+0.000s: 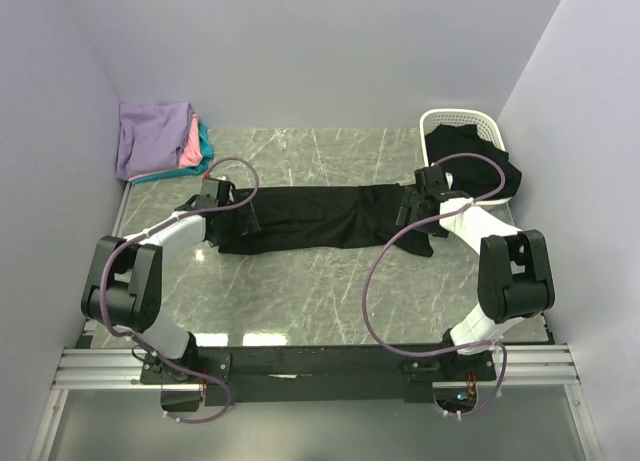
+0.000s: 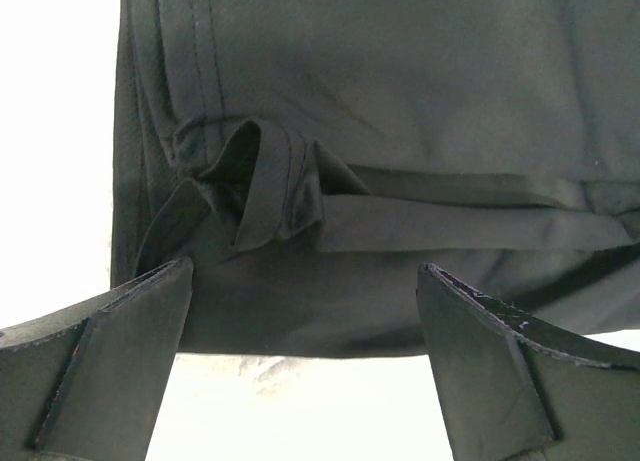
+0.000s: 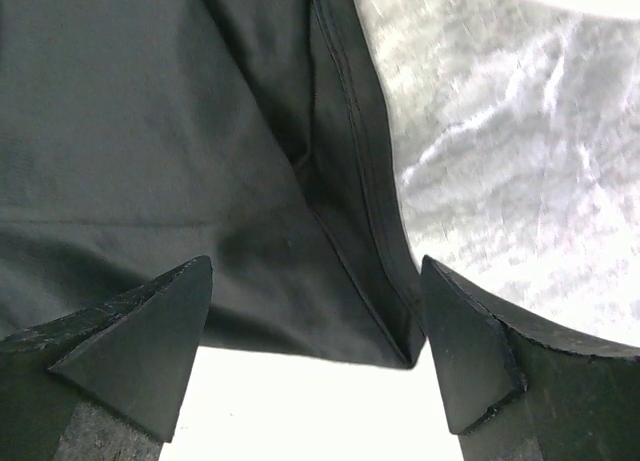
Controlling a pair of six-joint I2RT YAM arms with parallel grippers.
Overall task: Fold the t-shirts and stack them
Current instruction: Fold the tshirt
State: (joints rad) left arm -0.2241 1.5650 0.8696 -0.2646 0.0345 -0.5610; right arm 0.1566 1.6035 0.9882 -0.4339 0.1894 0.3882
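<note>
Far-left corner: folded stack (image 1: 158, 139), lavender on top. left gripper (image 2: 305, 276) jaws apart at left end of black t-shirt (image 1: 320, 216), laid long across table (image 1: 300, 291) center. right gripper (image 3: 315, 271) jaws apart at its right end. basket (image 1: 470, 119) far right holds more black shirts (image 1: 485, 166).

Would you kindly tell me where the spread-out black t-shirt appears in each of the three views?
Top external: the black t-shirt lies stretched across mid-frame.
Left wrist: the t-shirt fills the upper frame.
Right wrist: the t-shirt covers the upper left.
Shared landmark: the marbled tabletop, at right in the right wrist view, overexposed in the left.
</note>
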